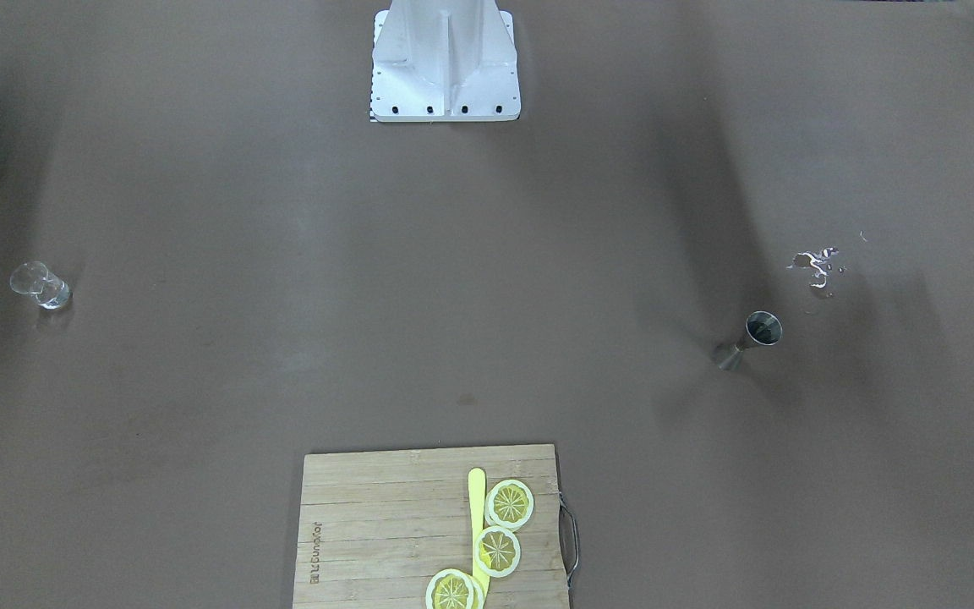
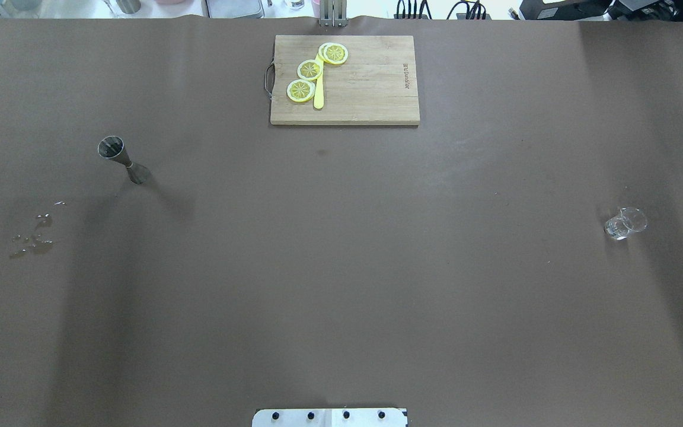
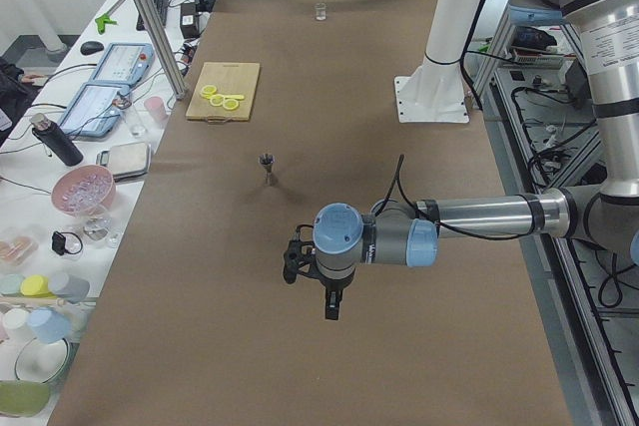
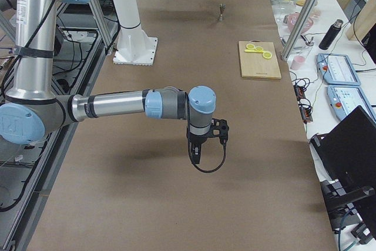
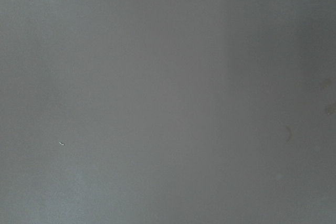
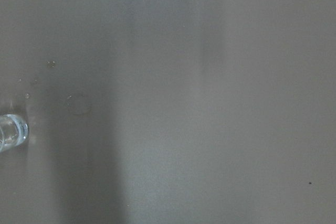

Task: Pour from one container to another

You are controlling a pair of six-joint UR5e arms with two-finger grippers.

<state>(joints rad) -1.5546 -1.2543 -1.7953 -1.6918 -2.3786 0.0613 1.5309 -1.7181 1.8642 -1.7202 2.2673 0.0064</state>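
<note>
The jigger [image 2: 122, 159] is standing on the surface's left side, and the glass [image 2: 625, 223] is well apart on the right. The left hand [image 3: 332, 306] and right hand [image 4: 195, 156] are hovering over bare surface; I cannot tell their opening. Gripping the jigger at its waist and keeping it upright seems wise.

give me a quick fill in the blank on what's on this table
1. The jigger stands on the robot's ____ side of the table.
2. The glass stands on the robot's ____ side.
3. The cutting board holds a yellow knife and ____ slices.
4. Of all the things on the table, the spill lies nearest the ____.

Missing words: left; right; lemon; jigger
</note>
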